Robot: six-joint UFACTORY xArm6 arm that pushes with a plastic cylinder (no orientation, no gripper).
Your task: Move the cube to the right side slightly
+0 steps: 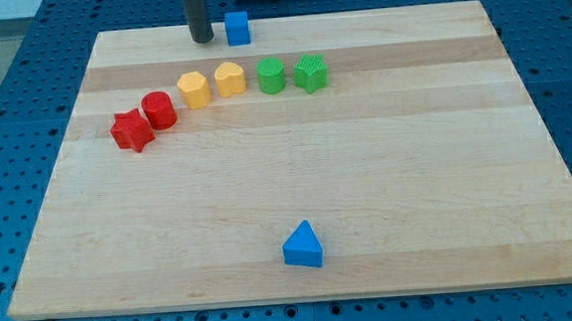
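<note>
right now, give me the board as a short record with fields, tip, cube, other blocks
tip: my tip at the view's top edge, just left of the blue cube
gap: small, contact not clear
row: red star, red cylinder, yellow hexagon, yellow block, green cylinder, green star
apart: blue triangle near the view's bottom

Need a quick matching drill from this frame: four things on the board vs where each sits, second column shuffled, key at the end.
Things:
1. blue cube
2. blue triangular block
3. red star-shaped block
4. my tip

Places:
A. leftmost end of the curved row
B. alone near the view's bottom edge
C. at the view's top edge, just left of the cube
D. at the view's top edge, right of the rod

Pairs: 1-D, 2-B, 3-A, 4-C
</note>
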